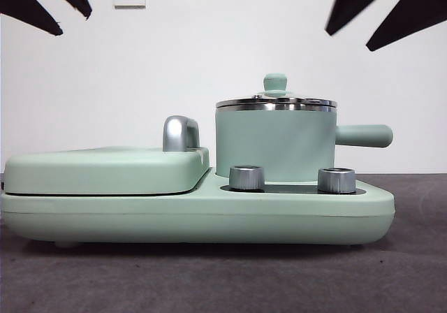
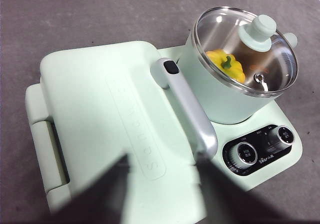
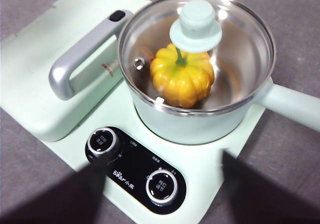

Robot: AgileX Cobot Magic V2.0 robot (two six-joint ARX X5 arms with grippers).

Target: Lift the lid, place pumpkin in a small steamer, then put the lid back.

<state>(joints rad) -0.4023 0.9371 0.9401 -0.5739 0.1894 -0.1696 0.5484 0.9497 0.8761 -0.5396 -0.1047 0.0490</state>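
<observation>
Right wrist view looks straight down through the lid (image 3: 196,54): the glass sits seated on the steel rim of the small steamer (image 3: 200,121), its mint knob centred, and the pumpkin (image 3: 182,76) rests inside on the steel floor, green stem up. The left wrist view agrees, showing the pumpkin beneath the closed glass. The steamer stands on the round plate of the mint-green cooker base (image 1: 195,212), its straight side handle (image 1: 363,135) pointing away from the griddle cover (image 1: 105,170) and the chrome handle (image 1: 180,133) beside it. Two control knobs (image 3: 161,187) sit in front of the pot, and the whole appliance rests on the grey counter (image 1: 209,278).

Both hands hang high and well clear. The left hand (image 2: 160,184) and the right hand (image 3: 157,184) show only as dark blurred shapes at the frame edge, released and gripping nothing.

By my judgement the task looks complete. What could go wrong now is mostly a careless retreat: an arm dropping or swinging low could clip the knob and skew the lid, or catch the side handle and turn the pot off its plate.
</observation>
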